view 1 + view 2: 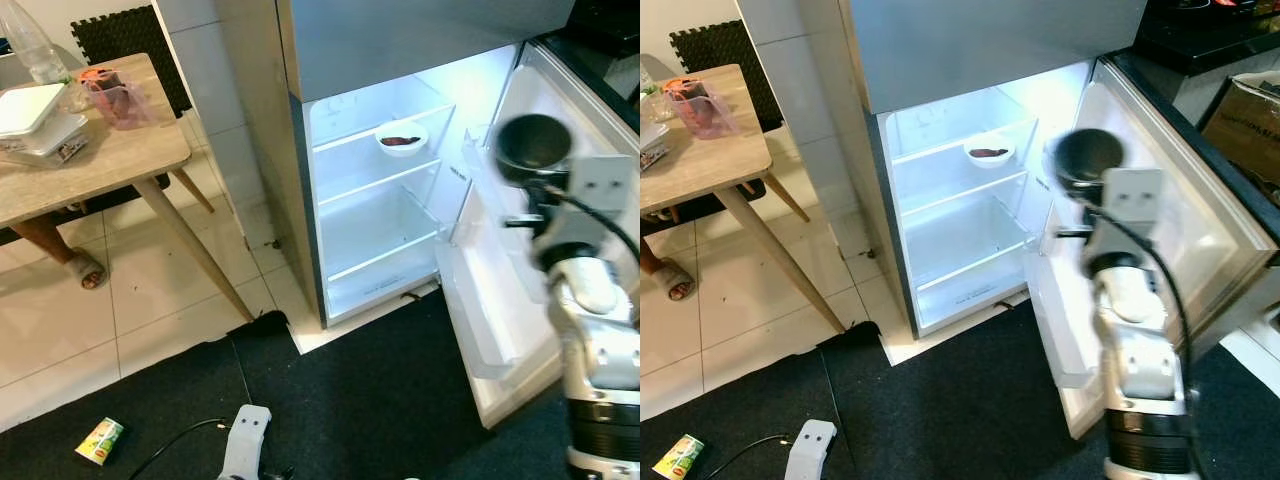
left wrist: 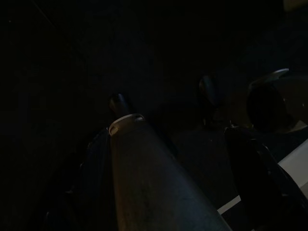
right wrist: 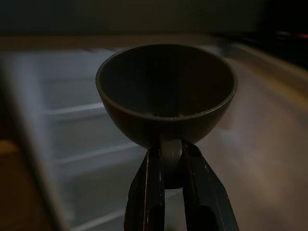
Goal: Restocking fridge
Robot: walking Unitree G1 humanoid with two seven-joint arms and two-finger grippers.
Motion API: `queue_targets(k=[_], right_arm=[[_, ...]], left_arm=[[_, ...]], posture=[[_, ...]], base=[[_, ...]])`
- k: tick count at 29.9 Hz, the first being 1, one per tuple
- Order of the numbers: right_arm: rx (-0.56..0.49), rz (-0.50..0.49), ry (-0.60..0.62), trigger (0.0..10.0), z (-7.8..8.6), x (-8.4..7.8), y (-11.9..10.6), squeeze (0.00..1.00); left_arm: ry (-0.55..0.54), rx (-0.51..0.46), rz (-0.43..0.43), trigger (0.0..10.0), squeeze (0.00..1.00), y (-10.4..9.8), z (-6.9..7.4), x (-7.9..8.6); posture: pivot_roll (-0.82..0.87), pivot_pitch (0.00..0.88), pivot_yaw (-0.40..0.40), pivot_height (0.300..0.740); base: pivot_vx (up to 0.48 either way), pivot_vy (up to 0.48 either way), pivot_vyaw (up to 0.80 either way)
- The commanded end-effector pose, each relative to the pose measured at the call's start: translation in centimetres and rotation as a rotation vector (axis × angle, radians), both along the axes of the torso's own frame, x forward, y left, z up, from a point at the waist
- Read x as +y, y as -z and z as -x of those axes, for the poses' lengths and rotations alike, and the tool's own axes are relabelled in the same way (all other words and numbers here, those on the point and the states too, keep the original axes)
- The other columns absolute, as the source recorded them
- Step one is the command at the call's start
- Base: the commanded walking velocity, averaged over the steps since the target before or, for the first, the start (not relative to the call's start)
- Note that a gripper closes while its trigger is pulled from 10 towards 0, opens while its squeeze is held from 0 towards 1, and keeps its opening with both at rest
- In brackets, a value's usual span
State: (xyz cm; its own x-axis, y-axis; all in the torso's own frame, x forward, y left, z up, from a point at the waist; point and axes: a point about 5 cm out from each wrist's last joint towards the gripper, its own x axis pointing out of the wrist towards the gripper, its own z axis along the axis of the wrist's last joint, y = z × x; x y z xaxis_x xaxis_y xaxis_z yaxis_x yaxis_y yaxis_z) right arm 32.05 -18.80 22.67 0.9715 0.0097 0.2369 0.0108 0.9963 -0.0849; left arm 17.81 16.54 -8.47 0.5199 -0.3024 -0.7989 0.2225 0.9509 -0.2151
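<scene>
Head views bright; my fridge (image 1: pixel 380 190) interior glows white, washing out its shelves. Dark bowl (image 1: pixel 533 145) in my right gripper (image 3: pixel 166 166) slightly motion-blurred. Right wrist view dim, background soft. Left wrist view nearly black.

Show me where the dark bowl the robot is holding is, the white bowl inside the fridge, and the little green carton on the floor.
dark bowl (image 3: pixel 166 91), right wrist view, on its inner wall.
white bowl (image 1: pixel 401 137), left eye view, on its middle, on the upper shelf.
green carton (image 1: pixel 99 441), left eye view, on its top face.
</scene>
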Motion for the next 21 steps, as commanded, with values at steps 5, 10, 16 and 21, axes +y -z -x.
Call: queue_targets(k=[5,10,16,21], right_arm=[[0.053,-0.051,-0.179,10.0,0.0,3.4,1.6,0.00],[0.084,-0.051,-0.283,10.0,0.3,5.2,2.5,0.00],[0.090,-0.050,-0.309,10.0,0.4,5.5,2.8,0.00],[0.089,-0.048,-0.340,10.0,0.5,5.7,2.8,0.00]], left_arm=[[-0.003,0.031,-0.015,10.0,0.00,0.4,0.9,0.2],[-0.001,0.036,-0.022,10.0,0.00,0.5,1.1,0.3],[0.005,0.038,-0.029,10.0,0.00,0.6,1.2,0.3],[0.018,0.029,-0.044,10.0,0.00,0.4,0.9,0.4]], posture=[[-0.23,0.101,0.047,0.740],[-0.23,0.099,0.046,0.740],[-0.23,0.096,0.046,0.740],[-0.23,0.087,0.048,0.740]], base=[[0.000,0.000,0.00],[0.000,0.000,-0.28],[0.000,0.000,-0.71],[0.000,0.000,-0.73]])
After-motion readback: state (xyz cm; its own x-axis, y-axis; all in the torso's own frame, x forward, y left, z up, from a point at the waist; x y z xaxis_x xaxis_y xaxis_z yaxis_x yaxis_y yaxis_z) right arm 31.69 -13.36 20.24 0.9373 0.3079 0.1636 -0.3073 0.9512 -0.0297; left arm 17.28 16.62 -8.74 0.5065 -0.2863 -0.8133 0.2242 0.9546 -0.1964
